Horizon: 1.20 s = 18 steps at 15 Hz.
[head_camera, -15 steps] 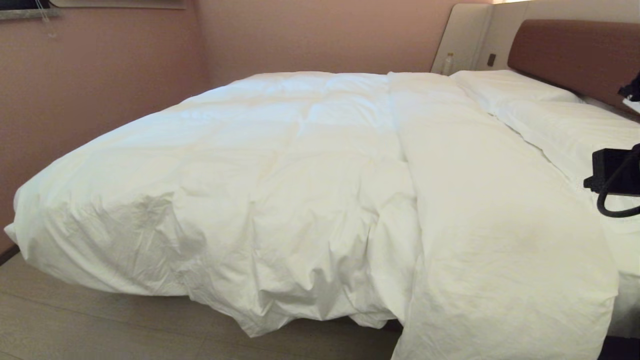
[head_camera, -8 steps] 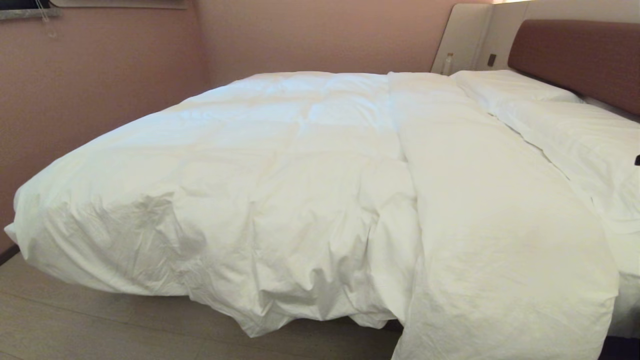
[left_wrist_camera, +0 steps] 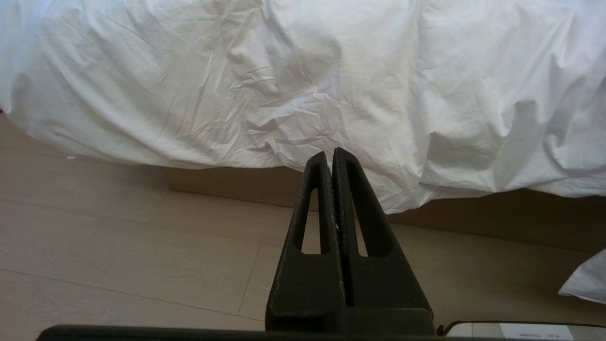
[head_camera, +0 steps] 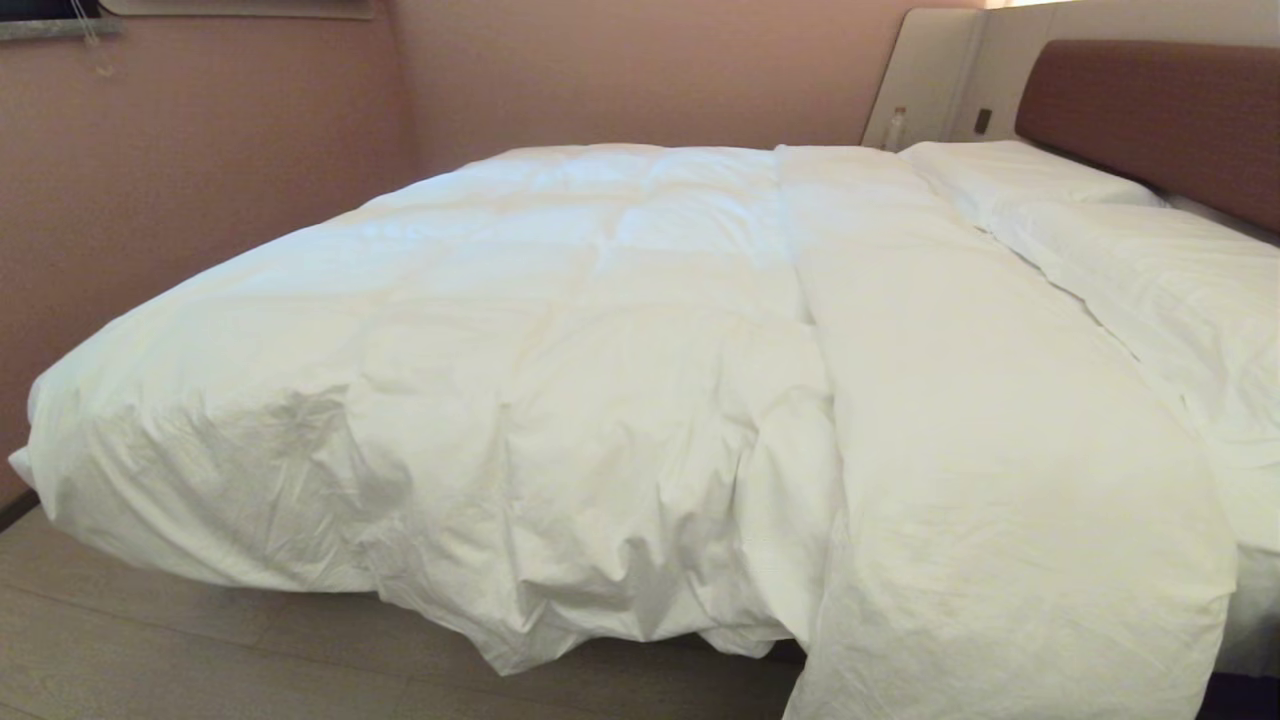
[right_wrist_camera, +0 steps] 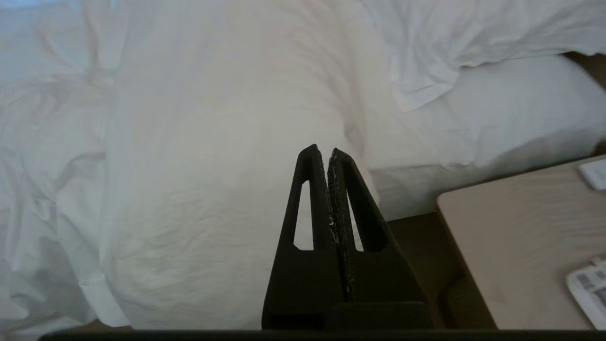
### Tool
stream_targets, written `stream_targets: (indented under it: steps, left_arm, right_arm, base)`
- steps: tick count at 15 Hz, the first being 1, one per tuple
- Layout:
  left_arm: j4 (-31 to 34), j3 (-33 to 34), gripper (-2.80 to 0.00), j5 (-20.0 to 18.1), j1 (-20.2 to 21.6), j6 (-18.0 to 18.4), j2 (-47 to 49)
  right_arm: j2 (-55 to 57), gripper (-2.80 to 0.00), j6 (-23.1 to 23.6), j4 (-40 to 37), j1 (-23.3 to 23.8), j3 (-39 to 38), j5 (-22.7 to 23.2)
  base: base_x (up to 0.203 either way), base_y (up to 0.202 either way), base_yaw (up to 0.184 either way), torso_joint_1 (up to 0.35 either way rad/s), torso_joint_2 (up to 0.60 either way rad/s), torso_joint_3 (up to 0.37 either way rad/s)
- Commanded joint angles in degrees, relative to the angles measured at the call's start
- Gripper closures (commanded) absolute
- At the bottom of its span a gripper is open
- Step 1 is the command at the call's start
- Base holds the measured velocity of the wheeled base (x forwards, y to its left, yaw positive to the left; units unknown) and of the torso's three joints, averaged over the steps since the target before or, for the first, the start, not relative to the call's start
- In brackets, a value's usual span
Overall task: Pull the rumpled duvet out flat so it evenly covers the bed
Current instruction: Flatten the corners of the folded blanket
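The puffy white duvet (head_camera: 600, 330) lies spread over the bed, its creased near edge hanging down towards the floor. The bed's brown headboard (head_camera: 1150, 110) is at the upper right. Neither arm shows in the head view. In the left wrist view my left gripper (left_wrist_camera: 329, 154) is shut and empty, held low in front of the duvet's hanging edge (left_wrist_camera: 284, 71), apart from it, with the bed base (left_wrist_camera: 497, 218) below. In the right wrist view my right gripper (right_wrist_camera: 323, 151) is shut and empty, in front of the duvet's smooth draped part (right_wrist_camera: 213, 166).
White pillows (head_camera: 1150, 270) lie along the headboard. A pink wall (head_camera: 200, 200) runs close along the bed's far side and foot. Pale wood floor (head_camera: 150, 640) lies in front. A beige bedside table (right_wrist_camera: 521, 246) with papers (right_wrist_camera: 587, 289) stands beside the right gripper. A bottle (head_camera: 897, 127) stands at the far corner.
The right arm, at the head view's right edge over the pillows a second ago, has drawn back out of that view. The duvet has not moved.
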State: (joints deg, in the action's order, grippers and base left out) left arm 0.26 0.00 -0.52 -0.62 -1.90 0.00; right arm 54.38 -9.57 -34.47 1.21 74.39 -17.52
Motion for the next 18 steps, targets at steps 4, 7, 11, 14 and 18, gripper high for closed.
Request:
stream_targets:
  steps: [4,7,11,14,18]
  left_arm:
    - [0.00,0.00,0.00,0.00,0.01,-0.03,0.00]
    - [0.00,0.00,0.00,0.00,0.01,-0.03,0.00]
    - [0.00,0.00,0.00,0.00,0.01,-0.03,0.00]
    - [0.00,0.00,0.00,0.00,0.01,-0.03,0.00]
    - [0.00,0.00,0.00,0.00,0.01,-0.03,0.00]
  right_arm:
    - [-13.16,0.00,1.87,-1.80,0.02,-5.26,-2.32]
    - [-17.21,0.00,2.09,-2.19,-0.22,-8.89,-1.86]
    - [-21.27,0.00,1.99,-1.83,-0.33,-12.73,-0.96]
    - [-25.76,0.00,1.92,-1.63,-0.33,-15.83,-0.78]
    - [-29.69,0.00,2.01,-1.65,-0.42,-18.32,-0.68]
  base:
    - [0.000,0.000,0.000,0.000,0.00,0.000]
    - [0.000,0.000,0.000,0.000,0.00,0.000]
    - [0.000,0.000,0.000,0.000,0.00,0.000]
    - [0.000,0.000,0.000,0.000,0.00,0.000]
    - [0.000,0.000,0.000,0.000,0.00,0.000]
